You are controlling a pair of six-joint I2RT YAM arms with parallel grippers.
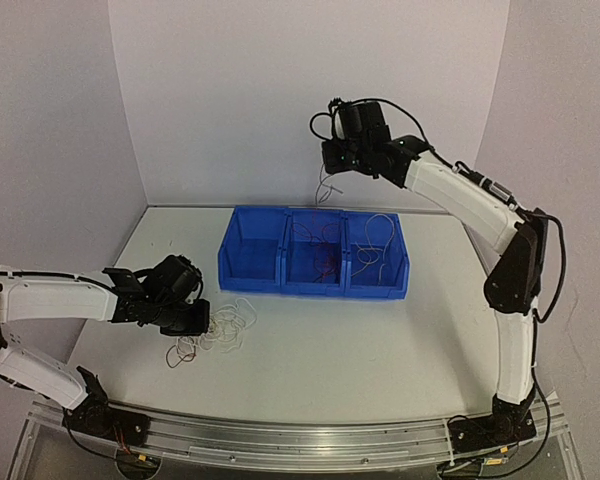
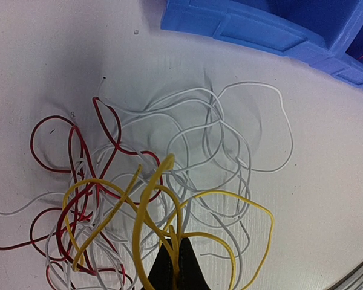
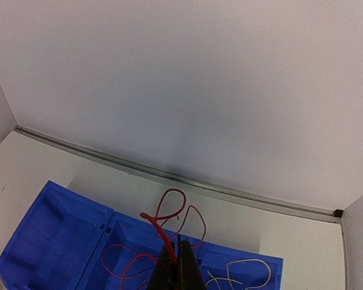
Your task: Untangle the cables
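Currently the left gripper (image 2: 174,257) is pinched on a yellow cable (image 2: 146,205) in the tangle (image 1: 225,330) on the table (image 1: 380,345), near the blue bins (image 1: 252,272); the right gripper (image 3: 173,248), high over the middle bin (image 1: 315,284), pinches a red cable (image 3: 160,225); best lowered before letting go, so its loops land inside.

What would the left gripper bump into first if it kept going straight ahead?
Probably the yellow cable looped right before the left gripper, then the white cables and table behind; depth is hard to judge.
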